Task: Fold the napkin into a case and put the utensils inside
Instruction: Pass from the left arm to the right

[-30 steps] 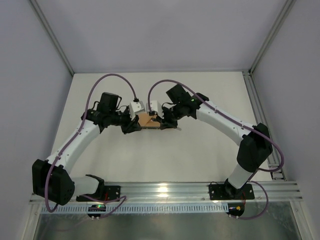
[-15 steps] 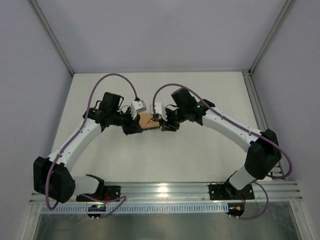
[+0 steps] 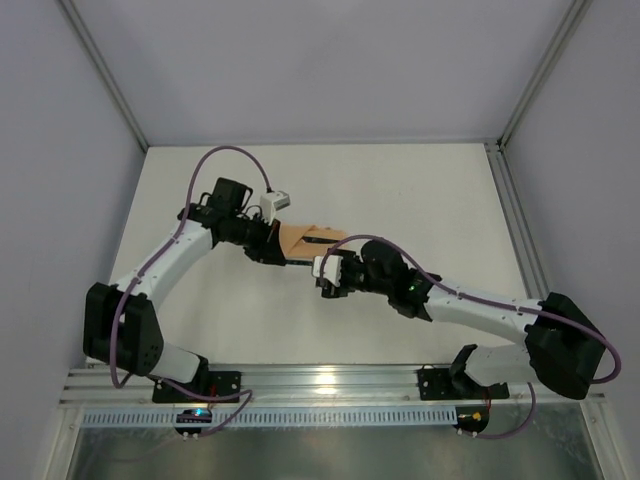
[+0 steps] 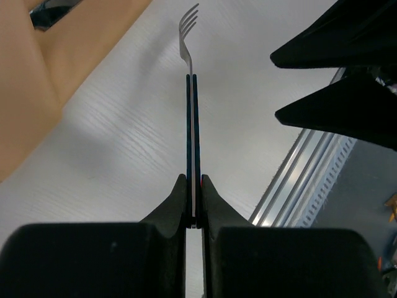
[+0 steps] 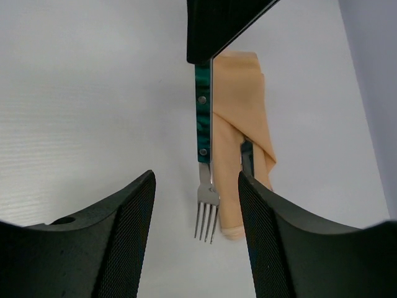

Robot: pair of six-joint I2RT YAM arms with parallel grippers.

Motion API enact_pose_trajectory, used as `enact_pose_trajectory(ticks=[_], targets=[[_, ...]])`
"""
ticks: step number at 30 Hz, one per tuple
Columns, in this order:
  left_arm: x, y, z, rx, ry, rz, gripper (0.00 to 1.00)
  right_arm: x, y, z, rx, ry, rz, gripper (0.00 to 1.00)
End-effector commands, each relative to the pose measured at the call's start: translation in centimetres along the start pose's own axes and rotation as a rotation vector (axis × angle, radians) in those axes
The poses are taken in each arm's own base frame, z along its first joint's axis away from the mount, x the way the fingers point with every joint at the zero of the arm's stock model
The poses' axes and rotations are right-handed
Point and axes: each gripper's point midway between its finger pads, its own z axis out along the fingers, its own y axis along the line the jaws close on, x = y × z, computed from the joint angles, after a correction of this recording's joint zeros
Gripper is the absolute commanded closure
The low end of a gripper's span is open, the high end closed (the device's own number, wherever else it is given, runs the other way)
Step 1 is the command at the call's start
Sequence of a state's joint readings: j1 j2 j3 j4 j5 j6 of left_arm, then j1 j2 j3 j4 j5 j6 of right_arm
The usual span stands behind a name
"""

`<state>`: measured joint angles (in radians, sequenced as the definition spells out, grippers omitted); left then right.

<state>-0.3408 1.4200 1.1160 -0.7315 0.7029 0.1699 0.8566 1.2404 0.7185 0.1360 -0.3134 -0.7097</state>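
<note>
Your left jaws pinch fork (image 4: 191, 124) handle; right jaws spread. Case (image 5: 239, 99) sits ahead-right of left jaws: aim tines at opening, slide slowly.

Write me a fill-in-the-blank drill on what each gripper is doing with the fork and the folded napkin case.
1. The left gripper is ____ on the handle of the fork.
2. The right gripper stands ____, with nothing between its fingers.
3. The fork hangs next to the case and is not yet ____ it.

Missing words: shut; open; inside
</note>
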Motion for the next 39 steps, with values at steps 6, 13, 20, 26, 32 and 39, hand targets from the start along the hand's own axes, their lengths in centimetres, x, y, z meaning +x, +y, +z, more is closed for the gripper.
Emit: enact_pose_trajectory(ticks=[6,13,20,26,32,39], targets=[[-1.5,-0.1,0.1,0.059,-0.029,-0.162,1.0,0.3,-3.5,3.0,0.326,-0.083,0.099,0.4],[-1.2,-0.1,0.1,0.06,-0.032,-0.162,1.0,2.1,-2.8,6.1,0.274,-0.04,0.101,0.41],[-1.2,-0.2,0.1,0.069,-0.033,-0.161,1.0,4.3,-2.2,7.4,0.272,0.018,0.132,0.69],[-0.9,0.6,0.0,0.038,-0.036,-0.155,1.0,4.5,-3.1,6.9,0.299,0.037,0.165,0.96],[-1.0,2.7,-0.1,-0.062,-0.031,-0.113,0.81,4.9,-3.1,5.9,0.148,0.164,0.11,0.96],[-3.3,6.1,-2.9,-0.247,-0.145,-0.122,0.43,9.3,-3.8,1.9,-0.099,0.417,0.139,0.96]])
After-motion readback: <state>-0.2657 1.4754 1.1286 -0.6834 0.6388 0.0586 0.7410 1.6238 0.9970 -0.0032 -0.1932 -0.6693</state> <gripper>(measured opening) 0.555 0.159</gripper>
